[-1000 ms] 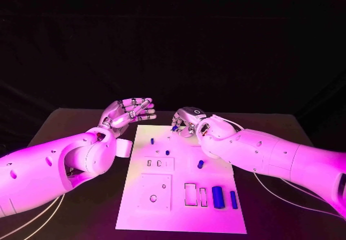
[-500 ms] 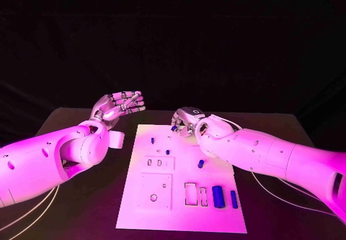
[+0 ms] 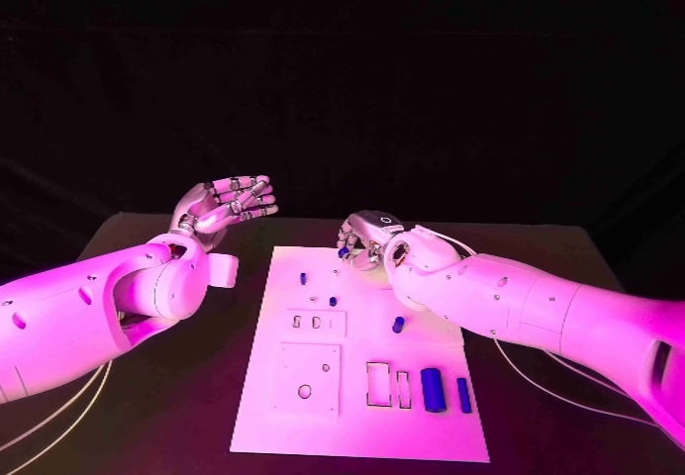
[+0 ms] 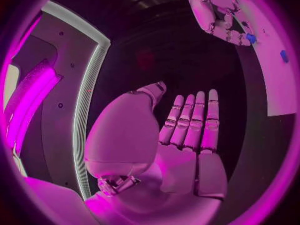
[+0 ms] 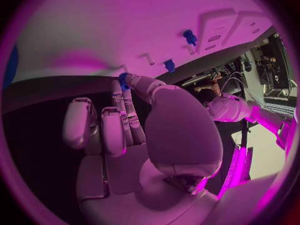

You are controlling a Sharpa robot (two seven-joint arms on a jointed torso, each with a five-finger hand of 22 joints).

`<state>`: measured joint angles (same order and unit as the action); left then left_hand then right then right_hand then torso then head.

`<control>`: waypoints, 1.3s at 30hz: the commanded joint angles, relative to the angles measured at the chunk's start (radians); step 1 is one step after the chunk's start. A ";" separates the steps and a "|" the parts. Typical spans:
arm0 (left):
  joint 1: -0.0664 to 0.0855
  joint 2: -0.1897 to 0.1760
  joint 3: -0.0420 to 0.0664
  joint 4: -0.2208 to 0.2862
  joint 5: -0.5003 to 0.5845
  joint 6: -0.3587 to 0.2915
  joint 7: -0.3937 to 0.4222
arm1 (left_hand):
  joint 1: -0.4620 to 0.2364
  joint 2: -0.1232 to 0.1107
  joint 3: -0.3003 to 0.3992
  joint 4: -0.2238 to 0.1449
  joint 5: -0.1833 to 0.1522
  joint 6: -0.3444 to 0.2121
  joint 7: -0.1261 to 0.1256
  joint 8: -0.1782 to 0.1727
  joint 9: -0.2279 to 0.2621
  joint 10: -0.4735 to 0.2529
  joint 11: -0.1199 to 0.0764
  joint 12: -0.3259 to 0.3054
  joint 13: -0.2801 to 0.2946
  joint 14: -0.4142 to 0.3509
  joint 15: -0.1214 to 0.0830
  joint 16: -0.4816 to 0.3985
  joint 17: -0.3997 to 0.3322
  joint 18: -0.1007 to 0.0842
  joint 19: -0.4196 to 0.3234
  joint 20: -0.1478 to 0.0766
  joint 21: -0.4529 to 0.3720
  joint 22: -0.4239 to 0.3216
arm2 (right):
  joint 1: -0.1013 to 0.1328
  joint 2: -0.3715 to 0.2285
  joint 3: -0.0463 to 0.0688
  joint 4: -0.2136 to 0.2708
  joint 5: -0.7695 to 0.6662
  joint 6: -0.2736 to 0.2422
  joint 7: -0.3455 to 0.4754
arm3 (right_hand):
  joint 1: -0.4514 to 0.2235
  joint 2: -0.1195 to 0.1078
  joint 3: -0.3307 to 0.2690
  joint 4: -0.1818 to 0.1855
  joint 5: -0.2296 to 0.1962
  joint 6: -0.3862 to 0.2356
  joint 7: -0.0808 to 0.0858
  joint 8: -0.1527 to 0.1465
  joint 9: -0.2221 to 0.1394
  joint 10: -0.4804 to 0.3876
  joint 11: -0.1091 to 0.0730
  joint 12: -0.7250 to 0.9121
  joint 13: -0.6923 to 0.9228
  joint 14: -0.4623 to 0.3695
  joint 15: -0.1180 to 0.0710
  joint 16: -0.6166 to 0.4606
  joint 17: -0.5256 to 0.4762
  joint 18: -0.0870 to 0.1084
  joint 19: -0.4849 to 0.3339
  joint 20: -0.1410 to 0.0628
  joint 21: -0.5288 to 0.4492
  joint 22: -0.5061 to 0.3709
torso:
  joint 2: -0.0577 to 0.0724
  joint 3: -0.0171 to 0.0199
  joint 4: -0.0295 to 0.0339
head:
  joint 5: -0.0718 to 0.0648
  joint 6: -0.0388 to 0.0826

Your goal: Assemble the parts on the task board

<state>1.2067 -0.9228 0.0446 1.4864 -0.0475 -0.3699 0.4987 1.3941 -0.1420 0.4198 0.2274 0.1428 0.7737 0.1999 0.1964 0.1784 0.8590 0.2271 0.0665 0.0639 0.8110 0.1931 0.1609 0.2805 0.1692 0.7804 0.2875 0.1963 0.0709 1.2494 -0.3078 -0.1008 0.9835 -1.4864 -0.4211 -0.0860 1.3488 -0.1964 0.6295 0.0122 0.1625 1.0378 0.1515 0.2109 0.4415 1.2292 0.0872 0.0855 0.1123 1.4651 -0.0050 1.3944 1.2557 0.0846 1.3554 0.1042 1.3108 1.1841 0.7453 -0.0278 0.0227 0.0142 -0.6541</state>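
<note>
The white task board lies in the middle of the table. Small blue parts stand on it: a peg, a second peg and a third. Two longer blue parts lie near its front right. My right hand hovers at the board's far edge and pinches a small blue part between thumb and finger; the same part sits at the fingertips in the right wrist view. My left hand is raised left of the board, palm bare, holding nothing.
The board carries rectangular slots and a square plate with holes near its front. Black table surface stretches on both sides. My right hand and the board's edge appear in the left wrist view.
My left hand has drawn back to the left and sunk a little, away from the board's far corner. My right hand stays in place with the blue part.
</note>
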 commanded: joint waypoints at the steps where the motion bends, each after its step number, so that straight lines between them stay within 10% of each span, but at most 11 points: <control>1: 0.005 0.003 0.001 -0.002 0.000 0.003 0.014 | -0.009 -0.001 0.002 -0.004 -0.001 -0.008 0.041 -0.005 -0.001 -0.010 0.002 -0.005 -0.001 -0.006 0.002 -0.005 -0.001 0.001 -0.007 0.002 -0.007 0.000 | -0.007 0.006 -0.004 0.002 0.000 0.032 0.008 | -0.004 -0.013 0.007 -0.003 0.000 -0.010 0.001 -0.008 0.000 -0.007 -0.004 -0.009 -0.001 0.047 0.007 0.002 -0.005 0.001 -0.011 0.000 -0.008 -0.004 | 0.000 0.0001 -0.0016 | 0.005 0.001; 27: 0.005 0.006 0.001 -0.029 0.004 -0.004 0.017 | -0.008 0.000 0.002 -0.005 -0.001 -0.007 0.044 -0.004 0.000 -0.022 0.002 -0.005 -0.001 -0.007 0.002 -0.010 -0.001 0.001 -0.005 0.002 -0.006 0.000 | -0.012 -0.014 -0.007 0.035 -0.007 0.031 0.000 | -0.010 -0.023 0.009 -0.007 -0.001 -0.016 0.006 -0.011 0.003 -0.016 0.002 -0.017 -0.002 0.047 0.012 0.006 -0.002 0.002 -0.014 0.005 -0.011 -0.007 | 0.000 0.0007 -0.0036 | 0.007 -0.003; 32: 0.005 0.006 0.001 -0.031 0.005 -0.004 0.017 | -0.008 0.000 0.002 -0.005 -0.001 -0.007 0.044 -0.004 0.000 -0.022 0.002 -0.005 -0.001 -0.007 0.002 -0.010 -0.001 0.001 -0.005 0.002 -0.006 0.000 | -0.012 -0.013 -0.007 0.031 0.005 0.004 0.015 | -0.032 -0.055 -0.036 0.001 -0.001 -0.119 0.030 -0.075 -0.015 -0.215 0.037 -0.023 -0.049 -0.020 0.040 -0.134 -0.224 0.055 -0.177 0.031 -0.219 -0.263 | 0.000 0.0007 -0.0027 | 0.006 -0.002; 35: 0.005 0.006 0.001 -0.031 0.005 -0.004 0.017 | -0.008 0.000 0.002 -0.005 -0.001 -0.007 0.044 -0.004 0.000 -0.022 0.002 -0.005 -0.001 -0.007 0.002 -0.010 -0.001 0.001 -0.005 0.002 -0.006 0.000 | -0.012 -0.014 -0.007 0.030 0.012 -0.010 0.020 | 0.022 -0.018 -0.181 0.012 0.004 -0.176 0.025 -0.119 -0.040 -0.299 0.044 -0.004 -0.045 -0.041 0.043 -0.207 -0.327 0.074 -0.222 0.036 -0.334 -0.374 | 0.000 0.0007 -0.0027 | 0.006 -0.001; 39: 0.005 0.005 0.001 -0.031 0.006 -0.003 0.016 | -0.008 0.000 0.002 -0.005 -0.001 -0.007 0.044 -0.004 0.000 -0.022 0.002 -0.005 -0.001 -0.007 0.002 -0.010 -0.001 0.001 -0.005 0.002 -0.006 0.000 | -0.012 -0.020 -0.007 0.029 0.017 -0.022 0.021 | 0.049 -0.006 -0.233 0.025 0.007 -0.198 0.015 -0.134 -0.053 -0.315 0.044 0.006 -0.046 -0.042 0.044 -0.216 -0.345 0.077 -0.219 0.035 -0.358 -0.392 | 0.000 0.0010 -0.0040 | 0.007 0.000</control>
<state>1.2079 -0.9190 0.0448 1.4543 -0.0456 -0.3751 0.5012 1.3942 -0.1420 0.4197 0.2274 0.1428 0.7738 0.1999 0.1964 0.1786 0.8433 0.2323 0.0665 0.0640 0.8111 0.1931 0.1544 0.2805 0.1693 0.7805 0.2875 0.1963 0.0711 1.2372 -0.3253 -0.1077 1.0133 -1.4765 -0.4203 -0.0813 1.3892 -0.2011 0.3996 0.0371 0.1666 0.8442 0.1665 0.0790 0.3895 0.9195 0.1322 0.0903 0.0660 1.4306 0.0392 1.1798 0.9120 0.1549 1.1370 0.1396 0.9545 0.7934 0.7452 -0.0269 0.0196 0.0204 -0.6546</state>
